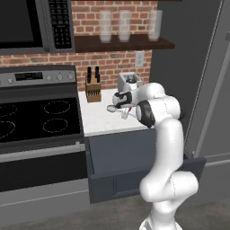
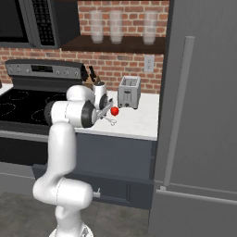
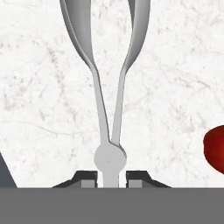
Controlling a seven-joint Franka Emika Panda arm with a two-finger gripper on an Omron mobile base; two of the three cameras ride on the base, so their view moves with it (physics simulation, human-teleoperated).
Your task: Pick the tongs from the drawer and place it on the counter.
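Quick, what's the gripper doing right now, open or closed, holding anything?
Gripper: closed on the slim silvery-grey metal tongs, held over the white counter.

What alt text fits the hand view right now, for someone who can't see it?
The gripper is shut on the pivot end of the silvery tongs, whose two arms spread away over the white counter. A red fruit sits at the right edge.

Tongs (image 2: 110, 120) above counter (image 2: 136, 121), near fruit (image 2: 114, 111)
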